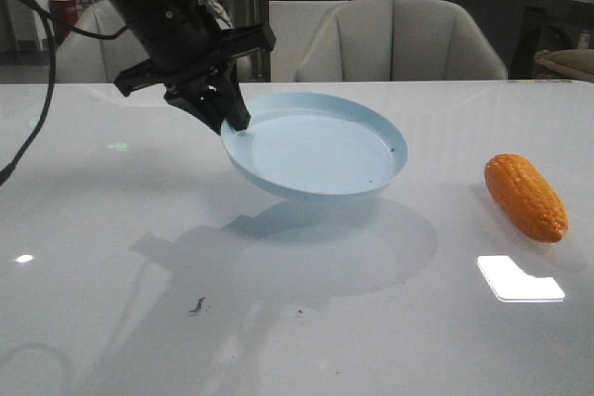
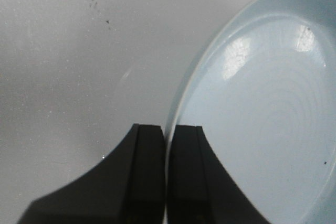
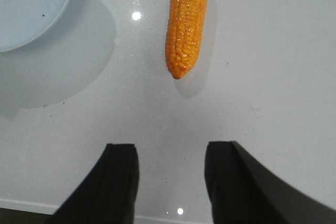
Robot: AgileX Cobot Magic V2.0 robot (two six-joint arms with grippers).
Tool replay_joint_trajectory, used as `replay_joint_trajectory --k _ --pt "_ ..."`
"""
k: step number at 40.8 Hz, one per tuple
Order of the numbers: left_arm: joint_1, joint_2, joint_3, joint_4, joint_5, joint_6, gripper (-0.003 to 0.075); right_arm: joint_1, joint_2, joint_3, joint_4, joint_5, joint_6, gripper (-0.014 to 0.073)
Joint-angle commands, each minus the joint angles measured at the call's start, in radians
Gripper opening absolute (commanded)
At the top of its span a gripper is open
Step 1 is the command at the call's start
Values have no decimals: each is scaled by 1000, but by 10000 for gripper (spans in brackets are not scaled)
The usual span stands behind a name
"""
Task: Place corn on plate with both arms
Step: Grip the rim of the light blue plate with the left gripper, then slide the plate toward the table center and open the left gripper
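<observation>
I found the left gripper (image 1: 232,118) clamped on the near-left rim of the round, shallow, pale blue plate (image 1: 320,150), its fingers (image 2: 147,177) pressed together with only the thin rim edge between them. The plate hung clear of the glossy white counter (image 1: 139,229), tilted, with a full shadow beneath it. I judged the rim grip was chosen because a flat plate offers no other hold; a pinch at one edge leaves the far side unsupported, which would account for the tilt.

The orange, tapered corn cob with bumpy, glossy kernels (image 1: 525,197) lay on its side on the counter, to the right of the plate and apart from it, untouched. In the right wrist view the right gripper (image 3: 170,182) sat above the bare counter short of the cob's (image 3: 187,22) pointed end, fingers (image 3: 121,182) well apart and holding nothing. I took that spread as readiness to straddle the cob.

The plate interior was empty save a few tiny dark specks. In my judgement the corn pick-up was not yet begun.

No brand, label or legible writing was found on the plate, the cob or the counter.
</observation>
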Motion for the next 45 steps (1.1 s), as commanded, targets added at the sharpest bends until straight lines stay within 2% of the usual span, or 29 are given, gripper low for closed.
replay_joint_trajectory --k 1,20,24,31,33,45 --pt "-8 -39 -33 -36 -35 -11 99 -6 -9 -31 9 -48 -1 415" --pt "-8 28 -33 -36 -23 -11 117 -6 -9 -31 9 -55 -1 415" --pt "-8 35 -33 -36 -17 -11 194 -6 -9 -31 9 -55 -1 415" --pt "-8 37 -40 -34 -14 -11 449 -6 -9 -31 9 -55 -1 415" --pt "-4 37 -54 -34 -6 -11 493 -6 -9 -31 9 -55 -1 415" --pt "73 23 -296 36 221 7 499 -6 -9 -31 9 -55 -1 415"
